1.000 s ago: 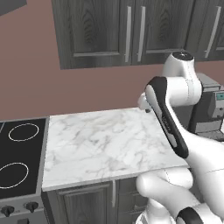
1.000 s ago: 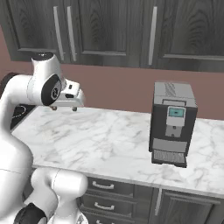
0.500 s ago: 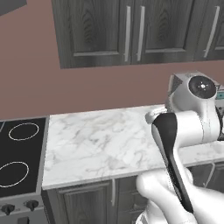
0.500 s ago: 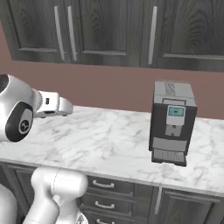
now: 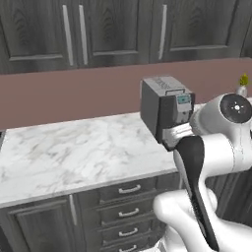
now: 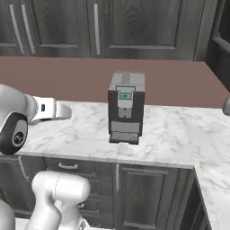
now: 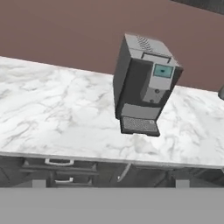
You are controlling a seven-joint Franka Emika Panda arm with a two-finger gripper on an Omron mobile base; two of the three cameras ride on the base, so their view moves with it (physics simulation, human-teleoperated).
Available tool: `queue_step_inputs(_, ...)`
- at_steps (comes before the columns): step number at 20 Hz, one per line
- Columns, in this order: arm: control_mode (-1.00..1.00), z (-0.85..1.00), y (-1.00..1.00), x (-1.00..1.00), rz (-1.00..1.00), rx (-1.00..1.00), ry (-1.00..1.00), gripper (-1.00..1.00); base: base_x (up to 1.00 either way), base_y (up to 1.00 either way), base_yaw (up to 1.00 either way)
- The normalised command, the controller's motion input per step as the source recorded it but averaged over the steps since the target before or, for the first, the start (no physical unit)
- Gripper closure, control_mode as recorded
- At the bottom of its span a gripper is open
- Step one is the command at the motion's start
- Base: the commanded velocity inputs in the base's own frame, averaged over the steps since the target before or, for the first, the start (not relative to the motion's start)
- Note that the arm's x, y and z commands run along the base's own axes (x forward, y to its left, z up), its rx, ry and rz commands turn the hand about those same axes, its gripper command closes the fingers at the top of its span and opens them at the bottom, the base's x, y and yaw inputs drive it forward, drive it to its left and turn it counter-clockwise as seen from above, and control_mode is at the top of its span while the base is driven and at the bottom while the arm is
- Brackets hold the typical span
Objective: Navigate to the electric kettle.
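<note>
**A:** so what's changing for you right now?

**B:** The whole view is sliding, which means my base is driving sideways along the bench [image 6: 179, 139], not that things on it are moving. A second ago the left base camera was looking at a stovetop at the bench's left end; that's gone now, and the coffee machine [image 6: 126, 107] is sitting about mid-frame instead of off to the side.

**A:** and the electric kettle?

**B:** Not reaching it yet, I'm guessing. There's a dark grey sliver at the far right edge [image 6: 227, 106], also peeking in on the hand camera [image 7: 222, 92]. Could be the kettle, but it's too cut off to say. If so, I'm needing to keep rolling right, past the bench corner.

**A:** gripper doing anything?

**B:** Can't tell whether it's wide or narrow, the fingertips aren't clear.
</note>
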Motion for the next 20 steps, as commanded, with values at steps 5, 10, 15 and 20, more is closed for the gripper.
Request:
queue_step_inputs(5, 1.00, 0.00, 0.00, 0.00, 0.00, 0.00, 0.00, -1.00, -0.05, -0.06, -0.82)
queue_step_inputs(10, 1.00, 0.00, 0.00, 0.00, 0.00, 0.00, 0.00, -1.00, 0.00, 0.12, -0.98)
queue_step_inputs(15, 1.00, 0.00, 0.00, 0.00, 0.00, 0.00, 0.00, -1.00, 0.00, 0.09, -0.99)
queue_step_inputs(20, 1.00, 0.00, 0.00, 0.00, 0.00, 0.00, 0.00, -1.00, 0.00, 0.08, -1.00)
